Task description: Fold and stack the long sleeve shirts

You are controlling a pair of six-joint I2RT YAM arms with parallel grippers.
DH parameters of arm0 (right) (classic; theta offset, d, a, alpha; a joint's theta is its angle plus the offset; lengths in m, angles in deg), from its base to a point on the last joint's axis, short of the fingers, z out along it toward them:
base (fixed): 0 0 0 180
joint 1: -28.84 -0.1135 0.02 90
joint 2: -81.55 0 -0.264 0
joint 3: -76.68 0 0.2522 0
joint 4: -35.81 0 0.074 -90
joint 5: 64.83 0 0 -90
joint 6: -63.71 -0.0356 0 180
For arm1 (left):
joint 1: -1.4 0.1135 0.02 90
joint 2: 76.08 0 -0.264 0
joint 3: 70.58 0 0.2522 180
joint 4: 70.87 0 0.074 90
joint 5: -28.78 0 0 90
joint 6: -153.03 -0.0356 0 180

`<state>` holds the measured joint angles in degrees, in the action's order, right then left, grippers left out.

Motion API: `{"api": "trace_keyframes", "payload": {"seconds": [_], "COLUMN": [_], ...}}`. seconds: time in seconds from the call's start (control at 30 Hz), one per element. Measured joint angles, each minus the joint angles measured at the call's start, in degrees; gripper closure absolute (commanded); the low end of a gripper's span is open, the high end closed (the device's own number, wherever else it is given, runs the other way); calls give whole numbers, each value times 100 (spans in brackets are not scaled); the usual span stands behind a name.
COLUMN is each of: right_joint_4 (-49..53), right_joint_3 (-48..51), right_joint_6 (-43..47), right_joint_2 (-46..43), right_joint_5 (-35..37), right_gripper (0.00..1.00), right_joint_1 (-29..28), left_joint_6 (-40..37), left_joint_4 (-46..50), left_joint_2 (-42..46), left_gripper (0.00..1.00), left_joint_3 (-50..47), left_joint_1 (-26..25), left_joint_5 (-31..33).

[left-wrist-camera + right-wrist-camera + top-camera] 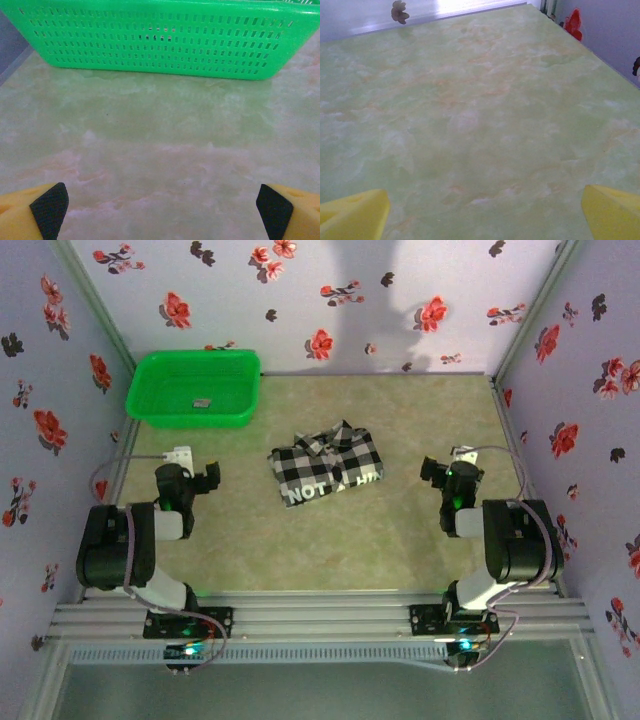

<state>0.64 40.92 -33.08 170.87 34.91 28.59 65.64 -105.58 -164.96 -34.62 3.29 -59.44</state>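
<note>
Lying near the middle of the table (pixel 400 420), the long sleeve shirt (pixel 327 467) appears from above as a compact checked bundle, with its collar toward the far wall and its lettered band on the near edge. The left hand (pixel 208 477) and right hand (pixel 436 471) flank it, well apart from it, both released and empty. The green basket (pixel 195 388) sits at the far left.

From the left wrist, black pads (pixel 50 210) stand spread wide over bare table, facing the basket wall.

From the right wrist, yellow fingers (pixel 355 215) gape over bare table.

The cloth is probably light, limp and prone to sagging, so pinching all layers at two opposite edges looks wisest.
</note>
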Motion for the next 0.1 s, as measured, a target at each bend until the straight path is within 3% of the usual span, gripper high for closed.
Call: {"api": "trace_keyframes", "payload": {"seconds": [0.1], "right_joint_4": [0], "right_joint_3": [-11], "right_joint_6": [0], "right_joint_2": [0], "right_joint_5": [-72], "right_gripper": [1], "right_joint_1": [4], "left_joint_6": [-2], "left_joint_4": [-2], "left_joint_2": [0], "left_gripper": [0], "left_joint_3": [0], "left_joint_1": [0], "left_joint_5": [-15]}}
